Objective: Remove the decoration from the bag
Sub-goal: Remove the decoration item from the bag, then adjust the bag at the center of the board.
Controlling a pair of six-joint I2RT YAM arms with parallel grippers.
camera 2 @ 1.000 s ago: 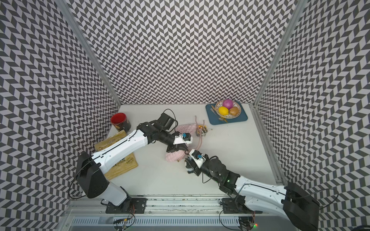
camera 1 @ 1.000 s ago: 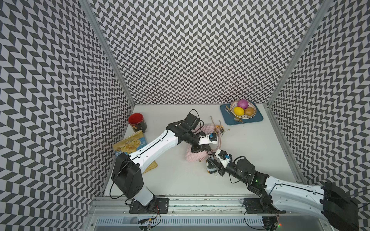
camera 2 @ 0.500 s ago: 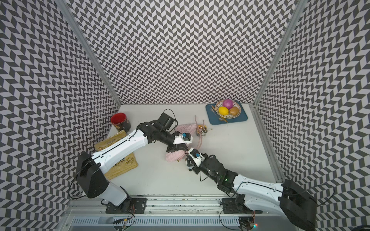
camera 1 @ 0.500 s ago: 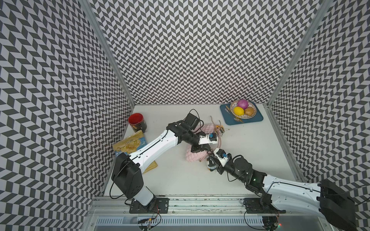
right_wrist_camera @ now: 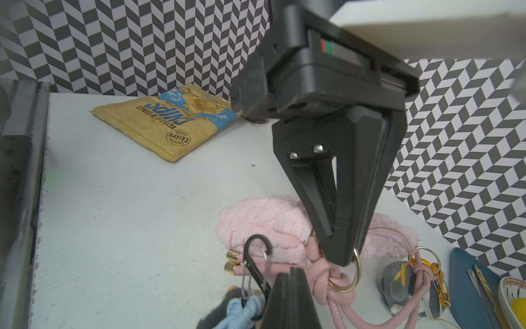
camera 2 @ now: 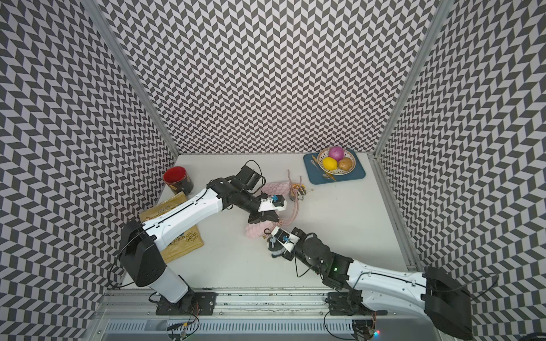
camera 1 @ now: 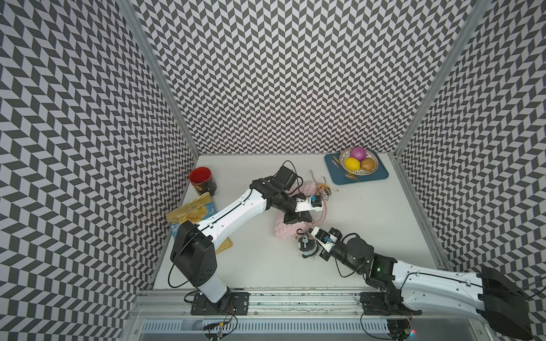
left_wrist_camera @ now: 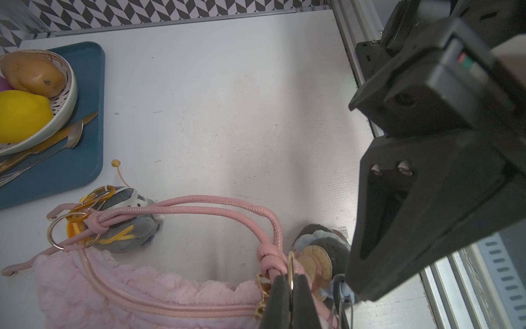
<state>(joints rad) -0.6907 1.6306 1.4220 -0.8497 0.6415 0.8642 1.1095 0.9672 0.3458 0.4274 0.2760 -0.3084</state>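
Bag, soft and pink, lies in the middle of the bench in both top views, and we see a fluffy grey toy right at its near end. From the left wrist, we see the left jaws closed tight on a gold ring on the bag. From the right wrist, we see the right jaws closed beside a black clip; they do not hold it.
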